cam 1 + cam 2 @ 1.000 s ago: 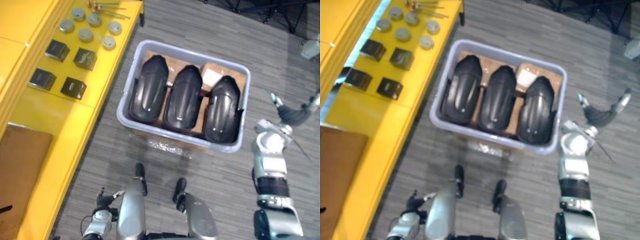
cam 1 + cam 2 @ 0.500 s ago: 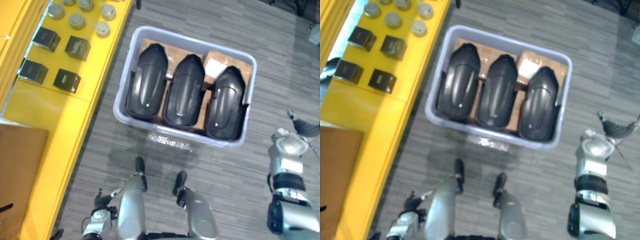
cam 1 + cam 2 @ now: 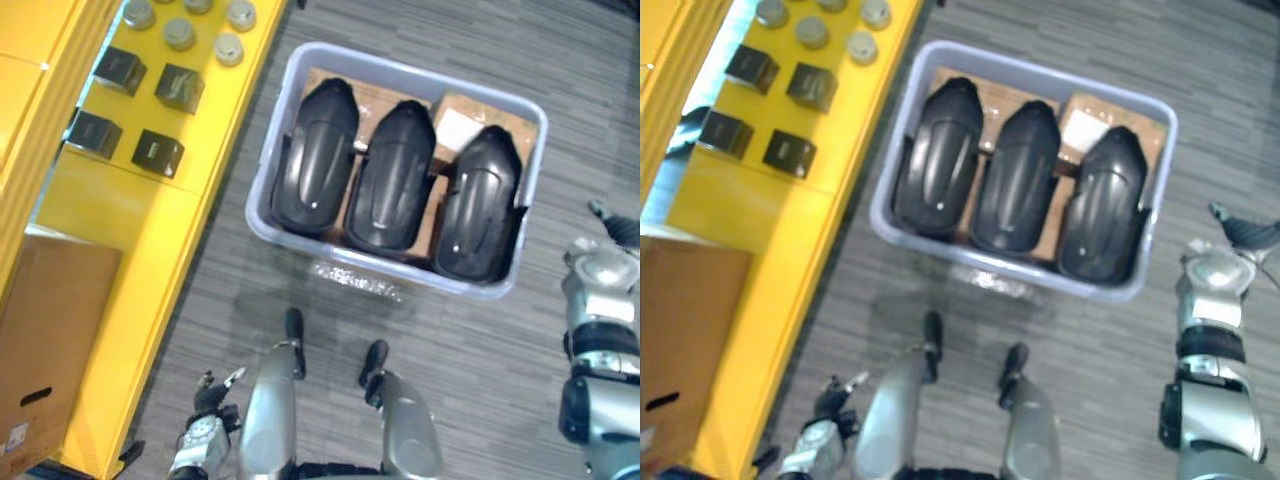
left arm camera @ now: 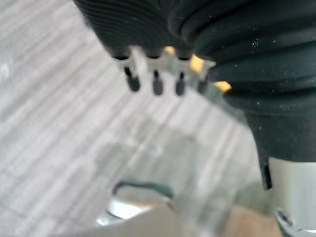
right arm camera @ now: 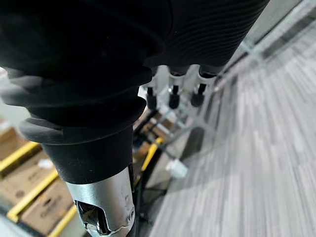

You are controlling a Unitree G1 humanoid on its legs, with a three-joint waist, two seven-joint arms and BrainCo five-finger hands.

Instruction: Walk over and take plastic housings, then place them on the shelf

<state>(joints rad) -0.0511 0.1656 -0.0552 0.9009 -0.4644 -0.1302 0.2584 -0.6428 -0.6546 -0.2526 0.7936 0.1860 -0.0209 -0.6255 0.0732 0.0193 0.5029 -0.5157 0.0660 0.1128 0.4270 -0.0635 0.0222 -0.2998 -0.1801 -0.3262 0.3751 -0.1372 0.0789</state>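
Three black plastic housings lie side by side in a pale grey bin (image 3: 268,150) that stands on the grey carpet floor (image 3: 480,360): the left housing (image 3: 315,160), the middle housing (image 3: 392,175) and the right housing (image 3: 480,200). They rest on brown cardboard (image 3: 500,118) in the bottom of the bin. None of them is in a hand.

Just beside the bin, on the robot's left, runs the yellow shelf (image 3: 130,215). It carries small black boxes (image 3: 158,153), grey round discs (image 3: 229,47) and, nearer to the robot, a brown carton (image 3: 50,340).

The left hand (image 3: 212,392) hangs low at the robot's side, well apart from the bin. In the left wrist view its fingers (image 4: 156,81) are straight over the floor and hold nothing. The right hand (image 3: 610,218) is at the right edge, near the bin's right corner but not touching it. Its fingers (image 5: 173,96) are also straight and empty.

Compared with one second ago, the whole picture has shifted, so the camera moved. The housings keep the same places in the bin. The right arm then reached up beside the bin's corner; now it sits lower and more to the side. More of the carton is visible now.
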